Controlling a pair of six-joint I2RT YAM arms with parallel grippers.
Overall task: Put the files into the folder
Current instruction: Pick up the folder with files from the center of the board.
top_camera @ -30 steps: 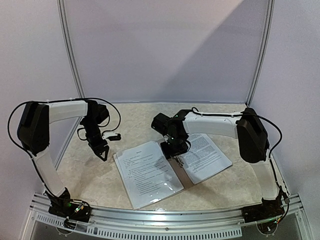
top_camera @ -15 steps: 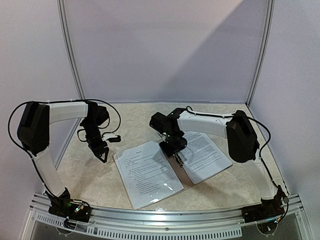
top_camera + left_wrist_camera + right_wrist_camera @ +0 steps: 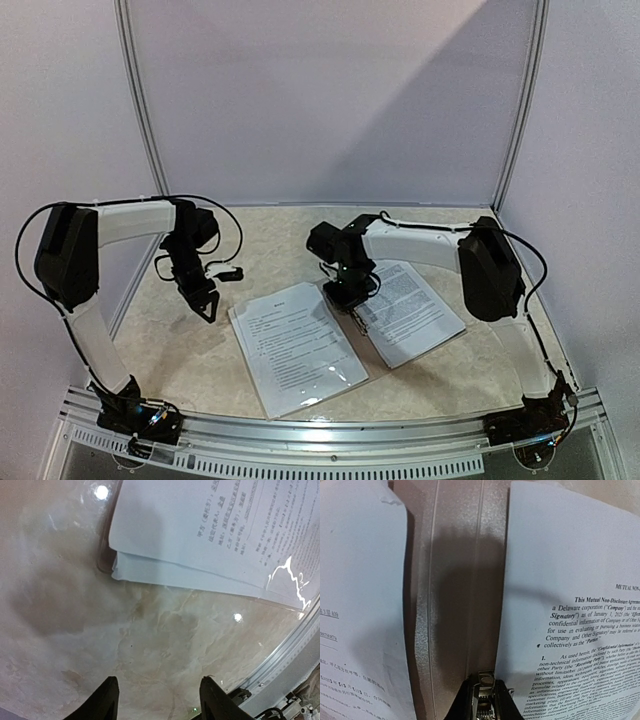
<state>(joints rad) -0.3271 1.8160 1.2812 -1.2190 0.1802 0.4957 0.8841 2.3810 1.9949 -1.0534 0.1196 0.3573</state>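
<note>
folder (image 3: 452, 580): open flat mid-table; spine exposed between the two stacks; left file (image 3: 295, 345) and right file (image 3: 410, 310) lie on its two halves | right gripper (image 3: 354, 316): at the spine; jaws pinched on silver clip (image 3: 480, 692) | left gripper (image 3: 208, 308): jaws apart above the table (image 3: 190, 360); near left file's corner

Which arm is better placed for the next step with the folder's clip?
Right. The right gripper sits at the spine of the folder, closed around the silver clip. The left gripper hangs open above the table, beside the papers, away from the clip.
</note>
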